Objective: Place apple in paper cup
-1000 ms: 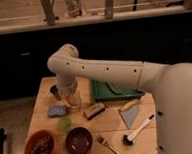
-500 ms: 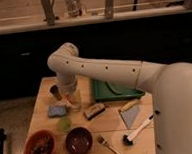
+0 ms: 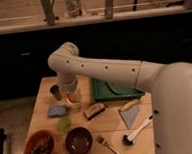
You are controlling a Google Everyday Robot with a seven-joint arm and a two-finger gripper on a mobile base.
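Note:
My gripper [image 3: 71,96] hangs from the white arm over the left part of the wooden table [image 3: 145,148]. It is shut on the small orange apple [image 3: 69,99]. The apple sits right at the mouth of the short white paper cup [image 3: 74,106], which stands just below and slightly right of the gripper. The gripper hides most of the cup's inside. A darker grey-brown cup [image 3: 55,91] stands just left of the gripper.
A blue sponge [image 3: 56,110] and a pale green cup [image 3: 64,124] lie in front of the paper cup. A red bowl [image 3: 40,147] and a brown bowl [image 3: 78,141] stand at the front. A green tray [image 3: 115,89], block [image 3: 94,110], dustpan [image 3: 128,115], brush [image 3: 139,131] and fork [image 3: 110,145] lie to the right.
The gripper with the apple has moved slightly sideways. Nothing else on the table has moved.

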